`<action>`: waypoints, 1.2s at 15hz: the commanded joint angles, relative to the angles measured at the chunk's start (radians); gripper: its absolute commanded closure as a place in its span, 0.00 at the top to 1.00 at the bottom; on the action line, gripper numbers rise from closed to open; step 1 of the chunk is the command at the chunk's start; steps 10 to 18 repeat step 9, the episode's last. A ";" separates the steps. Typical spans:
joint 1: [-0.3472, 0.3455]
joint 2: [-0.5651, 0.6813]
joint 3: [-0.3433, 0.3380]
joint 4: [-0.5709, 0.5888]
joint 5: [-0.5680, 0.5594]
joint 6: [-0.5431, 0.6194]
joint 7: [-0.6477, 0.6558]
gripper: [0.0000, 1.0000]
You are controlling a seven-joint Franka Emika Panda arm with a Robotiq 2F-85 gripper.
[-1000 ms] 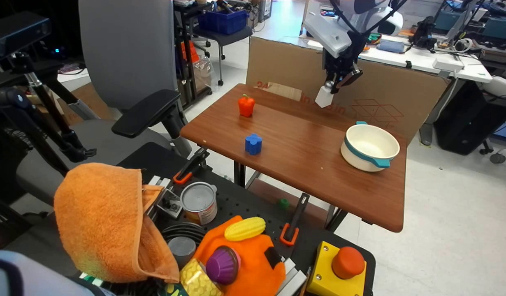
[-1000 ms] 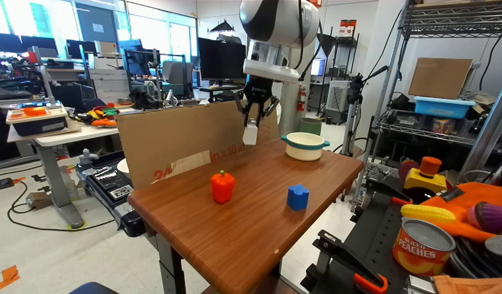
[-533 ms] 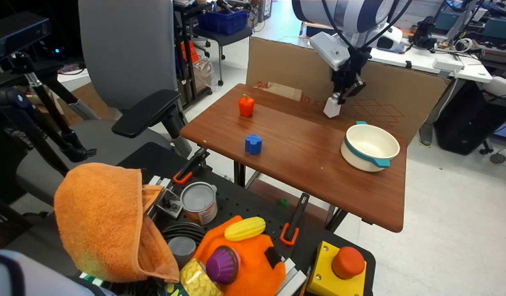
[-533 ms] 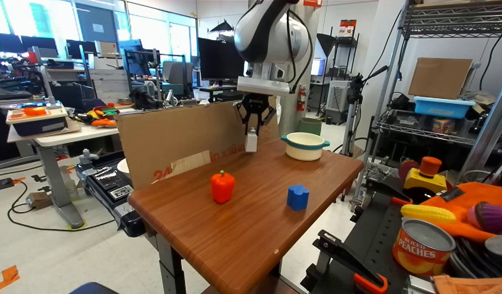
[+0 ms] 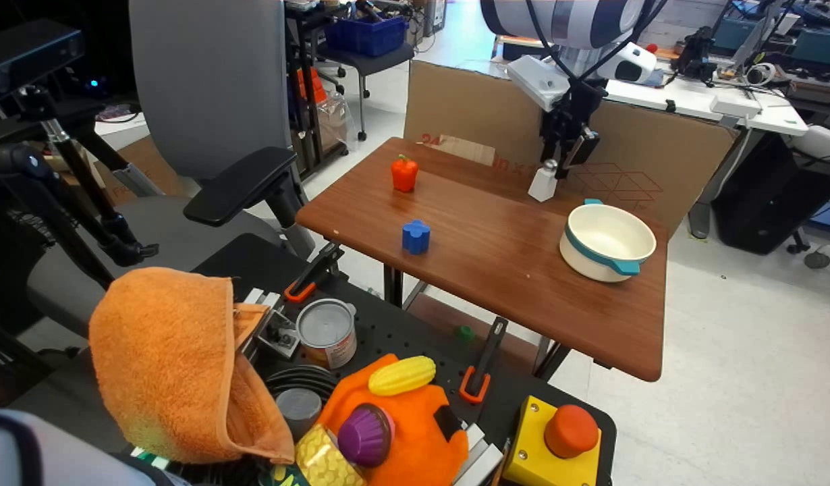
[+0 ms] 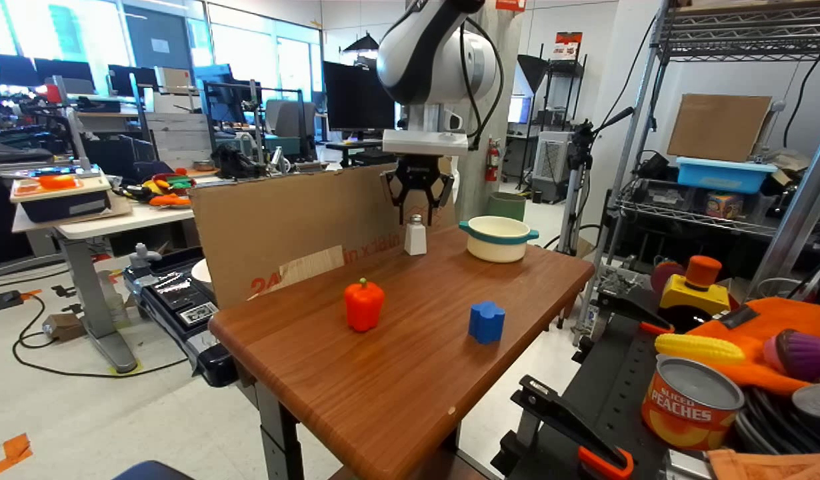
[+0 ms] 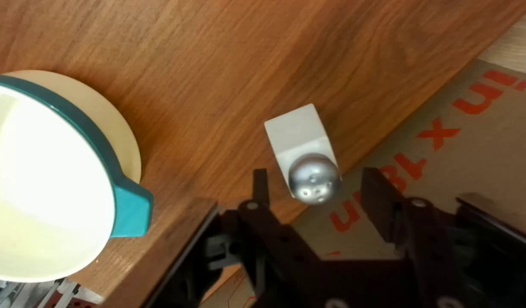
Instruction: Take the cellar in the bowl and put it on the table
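- Nearest, beside the near long edge of the table (image 5: 496, 256), a black cart (image 5: 401, 324) carries an orange towel (image 5: 165, 364) and a yellow box (image 5: 531, 439); I judge nothing there matters to the job.
- On the wood, the blue block (image 5: 416, 237) stands nearer that edge than the far one. The bowl (image 5: 580, 263) sits by the right-hand short edge, as seen in an exterior view. Neither has moved.
- The red pepper (image 5: 405, 175) stands near the far-left corner there, well apart from the work.
- The cellar (image 6: 416, 241), a small white shaker with a metal cap, stands upright close to the far long edge, outside the bowl and nearer to it than to the pepper. A moment ago it was pinched; now it bears on its own base.
- The gripper (image 6: 416, 223) has just released it: the jaws are spread, one on each side of the cap, and the wrist view shows a gap on both sides.
- So the placing looks done, with only the retreat left. A straight rise seems wisest; sideways drift could topple the cellar over the edge.
- Farthest, behind the far long edge, the cardboard panel (image 5: 469, 101) leaves little room for swinging back.
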 commanded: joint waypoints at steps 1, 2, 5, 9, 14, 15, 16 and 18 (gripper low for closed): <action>0.009 -0.085 0.011 -0.009 -0.002 -0.063 0.010 0.88; 0.014 -0.131 0.009 -0.034 -0.007 -0.076 0.008 0.96; 0.001 -0.116 0.017 -0.005 -0.009 -0.079 0.000 0.93; -0.008 -0.232 0.021 -0.070 -0.010 -0.134 -0.014 1.00; -0.008 -0.232 0.021 -0.070 -0.010 -0.134 -0.014 1.00; -0.008 -0.232 0.021 -0.070 -0.010 -0.134 -0.014 1.00; -0.008 -0.232 0.021 -0.070 -0.010 -0.134 -0.014 1.00; -0.008 -0.232 0.021 -0.070 -0.010 -0.134 -0.014 1.00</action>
